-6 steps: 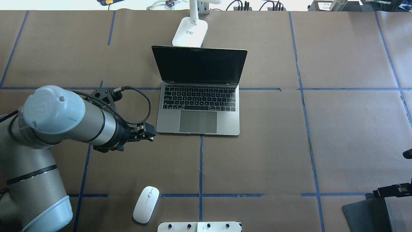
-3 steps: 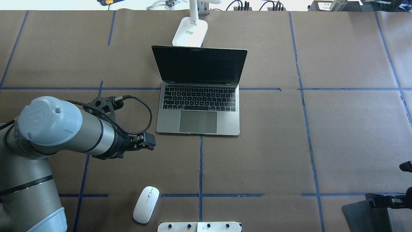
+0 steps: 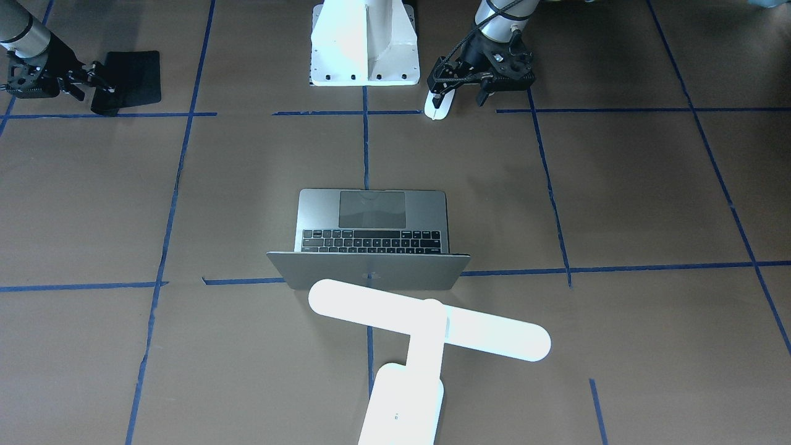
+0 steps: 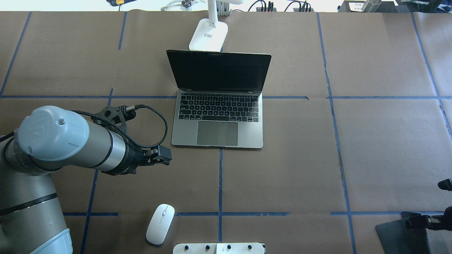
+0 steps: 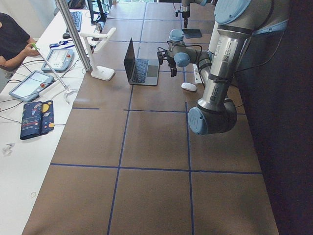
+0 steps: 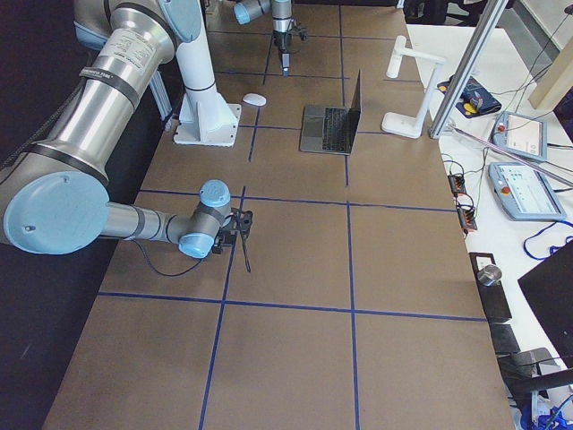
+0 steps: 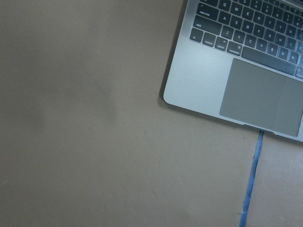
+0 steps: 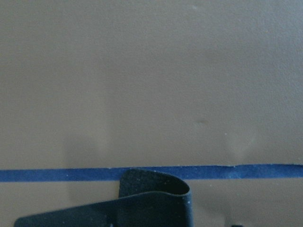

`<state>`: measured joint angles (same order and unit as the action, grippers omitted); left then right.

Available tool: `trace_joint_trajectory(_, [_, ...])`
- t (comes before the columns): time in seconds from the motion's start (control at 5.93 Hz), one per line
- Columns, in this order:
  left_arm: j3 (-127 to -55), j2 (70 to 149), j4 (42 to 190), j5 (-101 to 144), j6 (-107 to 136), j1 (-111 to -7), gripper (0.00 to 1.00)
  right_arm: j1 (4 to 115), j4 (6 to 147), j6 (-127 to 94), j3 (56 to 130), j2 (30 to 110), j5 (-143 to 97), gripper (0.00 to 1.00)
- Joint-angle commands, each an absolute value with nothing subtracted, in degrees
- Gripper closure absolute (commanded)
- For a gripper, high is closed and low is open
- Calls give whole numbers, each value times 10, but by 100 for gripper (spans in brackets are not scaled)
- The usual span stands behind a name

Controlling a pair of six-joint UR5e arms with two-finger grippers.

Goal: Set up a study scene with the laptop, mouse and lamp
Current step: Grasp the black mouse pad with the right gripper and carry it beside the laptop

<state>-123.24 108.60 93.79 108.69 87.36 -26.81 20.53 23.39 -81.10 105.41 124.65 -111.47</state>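
Observation:
The grey laptop (image 4: 219,116) stands open in the middle of the table, also in the front-facing view (image 3: 371,228). The white lamp (image 3: 429,321) stands just behind its lid, base (image 4: 208,35) at the far edge. The white mouse (image 4: 160,224) lies near the robot's edge, left of centre. My left gripper (image 4: 166,155) hovers between the laptop's front left corner and the mouse, and its fingers (image 3: 435,96) stand apart and empty. My right gripper (image 4: 422,222) is closing on the edge of a black floppy mat (image 4: 399,234) at the near right; the mat curls in the right wrist view (image 8: 142,203).
The white bolted pedestal (image 4: 219,248) sits at the near edge beside the mouse. Blue tape lines (image 4: 220,183) cross the brown table cover. Beyond the far edge a side bench holds tablets (image 5: 32,85), cables and an aluminium post (image 5: 76,34); a person (image 5: 12,41) sits there.
My left arm drew back from the laptop's corner toward the near edge, then nearly stopped. My right gripper moved toward the near edge to the black mat.

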Motion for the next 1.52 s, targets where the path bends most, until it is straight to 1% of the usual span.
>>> trace_joint_trajectory(0.0, [-1240, 1086, 939, 1086, 874, -268, 0, 206, 233, -812, 1053, 1246, -1117, 82])
trace_joint_trajectory(0.17, [-1242, 1086, 938, 1086, 874, -268, 0, 206, 233, -812, 1053, 1246, -1117, 100])
trace_joint_trajectory(0.34, [-1242, 1083, 938, 1086, 874, -268, 0, 206, 232, -812, 1055, 1245, -1117, 100])
trace_joint_trajectory(0.51, [-1250, 1080, 934, 1067, 874, -265, 0, 209, 232, -815, 1081, 1236, -1115, 100])
trace_joint_trajectory(0.67, [-1250, 1070, 931, 1057, 874, -245, 0, 241, 232, -828, 1089, 1204, -1119, 100])
trace_joint_trajectory(0.84, [-1250, 1070, 930, 1035, 873, -235, 0, 262, 235, -830, 1085, 1166, -1122, 100])
trace_joint_trajectory(1.01, [-1251, 1070, 933, 1018, 856, -217, 0, 308, 241, -830, 1079, 1124, -1142, 100])
trace_joint_trajectory(1.18, [-1260, 1070, 932, 978, 839, -188, 0, 339, 293, -830, 1078, 1075, -1143, 100])
trace_joint_trajectory(1.35, [-1278, 1069, 931, 948, 843, -180, 0, 364, 386, -829, 1074, 1004, -1150, 100])
